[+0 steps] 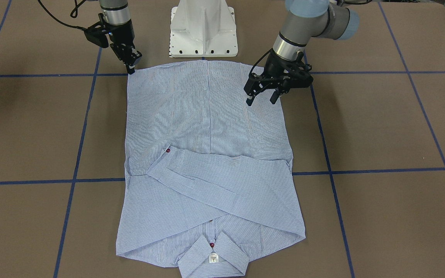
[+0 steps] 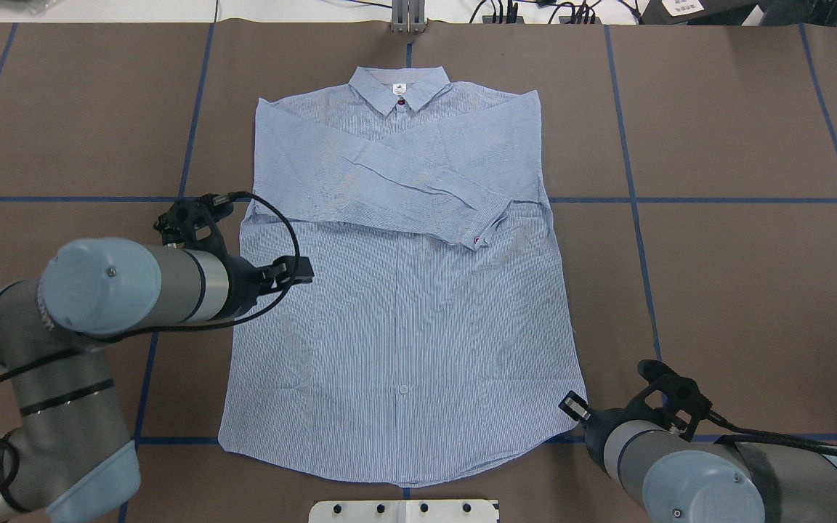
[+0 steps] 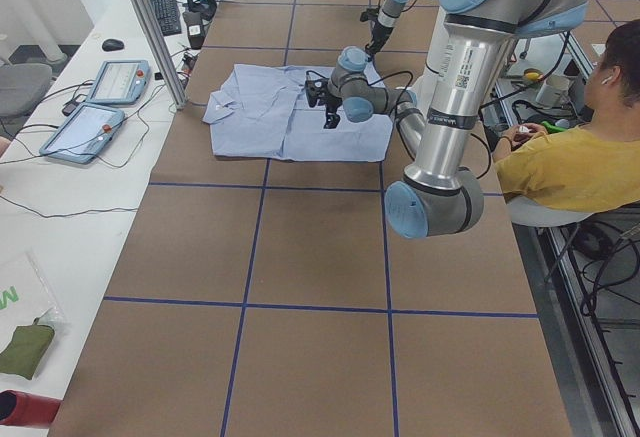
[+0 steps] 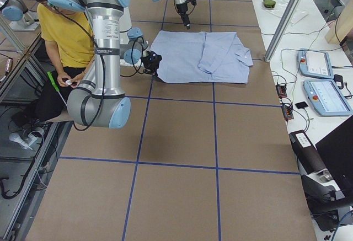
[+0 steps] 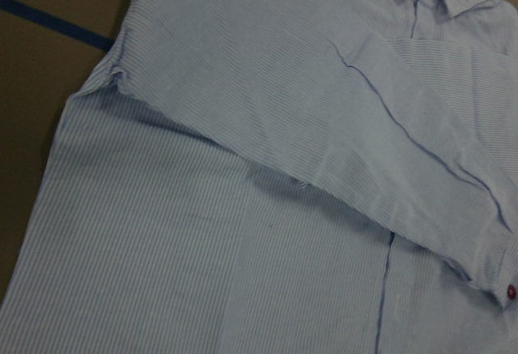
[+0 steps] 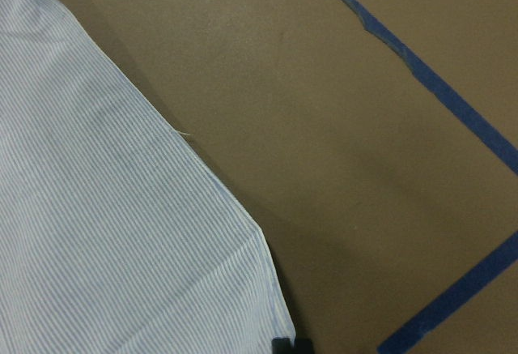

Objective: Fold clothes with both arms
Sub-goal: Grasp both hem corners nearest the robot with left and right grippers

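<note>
L hand (image 1: 261, 101) spread over shirt (image 1: 207, 127) | R hand (image 1: 131, 68) at its corner | pedestal (image 1: 203, 27) near

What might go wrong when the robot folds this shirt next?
The right gripper is at a bottom corner of the shirt, but the left gripper hangs open further up the side, so the fold may come out crooked. The sleeve lies loose on top and might slip.

Shirt (image 1: 207, 119) flat (sleeves folded), left gripper (image 1: 261, 101) — jaws apart
</note>
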Robot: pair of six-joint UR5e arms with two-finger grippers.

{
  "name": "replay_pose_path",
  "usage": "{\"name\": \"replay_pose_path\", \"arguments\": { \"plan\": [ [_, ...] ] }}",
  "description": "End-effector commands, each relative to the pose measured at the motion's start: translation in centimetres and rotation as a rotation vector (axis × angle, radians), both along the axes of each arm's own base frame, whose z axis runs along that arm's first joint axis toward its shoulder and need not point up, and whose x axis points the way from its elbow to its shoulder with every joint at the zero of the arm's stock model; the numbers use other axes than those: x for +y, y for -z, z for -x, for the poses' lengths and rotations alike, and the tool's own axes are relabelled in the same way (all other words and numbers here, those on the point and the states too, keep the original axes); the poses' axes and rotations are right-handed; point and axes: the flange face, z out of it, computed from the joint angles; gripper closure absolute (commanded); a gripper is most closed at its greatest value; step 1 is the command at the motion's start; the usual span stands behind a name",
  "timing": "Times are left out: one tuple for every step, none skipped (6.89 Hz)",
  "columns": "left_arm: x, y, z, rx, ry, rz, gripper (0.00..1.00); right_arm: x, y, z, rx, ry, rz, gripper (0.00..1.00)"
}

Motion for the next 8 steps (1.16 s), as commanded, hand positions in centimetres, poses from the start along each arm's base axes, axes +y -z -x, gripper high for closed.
{"name": "replay_pose_path", "arguments": {
  "plan": [
    [6.4, -4.0, -0.9, -0.08, -0.009, 0.11, 0.1, -0.1, 0.0, -0.2, 0.002, -0.001, 0.002, 1.0],
    [8.2, -6.1, -0.4, -0.115, -0.027, 0.134, 0.1, -0.1, -0.1, -0.1, 0.003, -0.001, 0.003, 1.0],
    [8.6, -6.6, -0.3, -0.117, -0.019, 0.163, 0.1, -0.1, -0.1, -0.1, 0.003, -0.001, 0.003, 1.0],
    [9.7, -6.7, -0.9, -0.115, -0.03, 0.182, 0.12, -0.1, -0.1, -0.1, 0.003, -0.001, 0.003, 1.0],
    [10.7, -6.9, -1.5, -0.118, -0.044, 0.192, 0.14, -0.1, -0.1, -0.1, 0.005, -0.001, 0.003, 1.0],
    [11.3, -7.2, -2.0, -0.121, -0.046, 0.208, 0.16, -0.1, -0.2, -0.1, 0.006, -0.001, 0.003, 1.0],
    [11.6, -7.3, -2.1, -0.124, -0.051, 0.212, 0.18, -0.1, -0.1, 0.0, 0.005, 0.001, 0.003, 1.0],
    [11.7, -7.7, -2.1, -0.131, -0.054, 0.216, 0.19, -0.1, -0.1, 0.0, 0.005, 0.001, 0.003, 1.0]
  ]
}}
